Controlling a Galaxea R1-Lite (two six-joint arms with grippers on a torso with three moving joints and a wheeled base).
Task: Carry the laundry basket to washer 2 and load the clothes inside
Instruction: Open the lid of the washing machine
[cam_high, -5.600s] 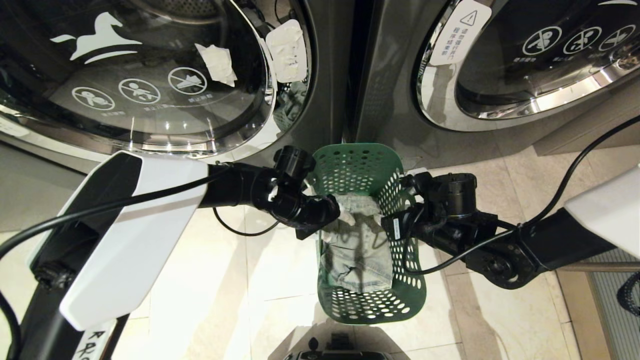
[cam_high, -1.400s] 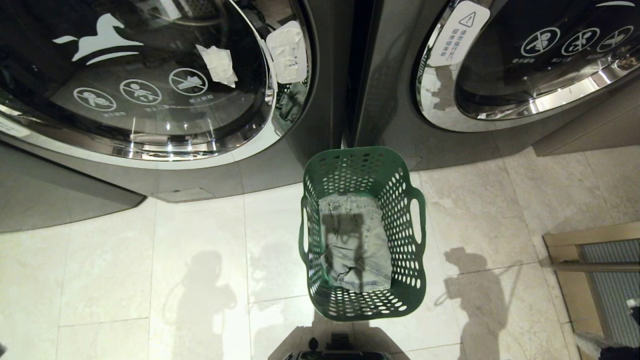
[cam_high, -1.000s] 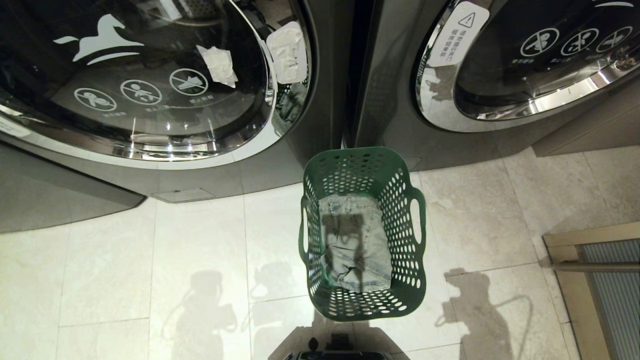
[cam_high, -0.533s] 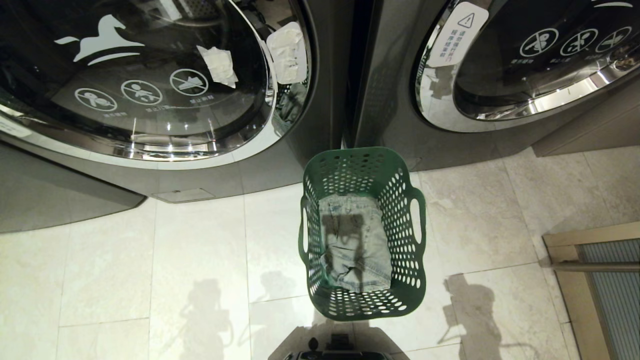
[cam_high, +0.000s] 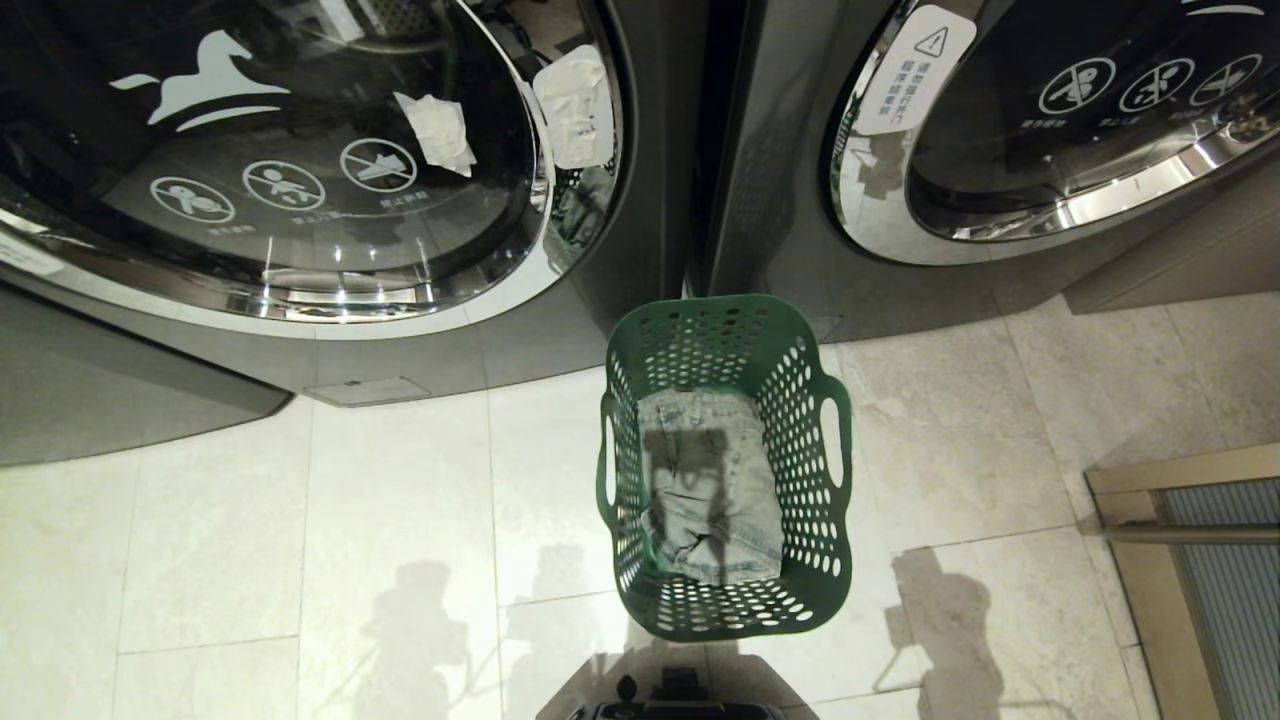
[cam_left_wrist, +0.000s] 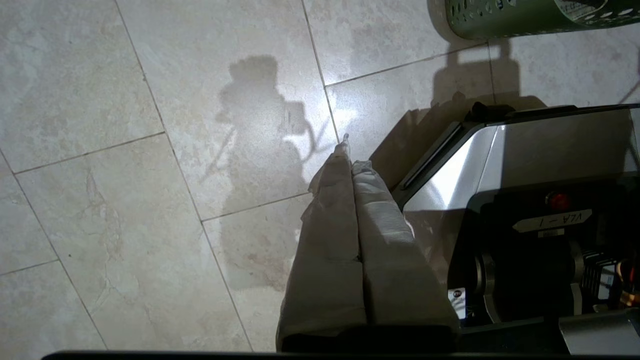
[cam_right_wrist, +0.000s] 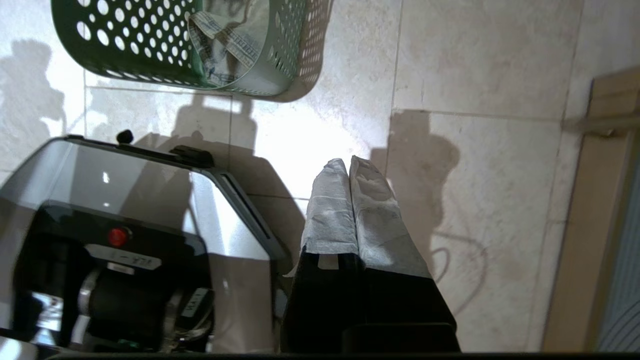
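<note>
Nearest, the robot's own base (cam_left_wrist: 525, 165) shows under both wrist cameras, with the left gripper (cam_left_wrist: 345, 145) and the right gripper (cam_right_wrist: 348, 162) hanging low on either side of it over the tiled floor (cam_high: 250, 560); each has its padded fingers pressed flat together and grasps nothing. Neither arm appears in the head view. Just ahead of the base, the laundry basket (cam_high: 828, 560) stands on the floor, upright, with the clothes (cam_high: 712, 490), a folded denim piece, lying flat on its bottom. Its far end sits close to the foot of the two machines, roughly at the seam between them. Judged from this, the carrying step looks finished and loading has not begun. The washer (cam_high: 620, 330) at left bears a horse mark on its glass; no numeral is legible, so its identity as number 2 cannot be confirmed. Its door (cam_high: 300, 150) appears closed, so the next move likely calls for opening it before lifting the denim out. Both machines are cut off at the top, and no door handle can be made out.
</note>
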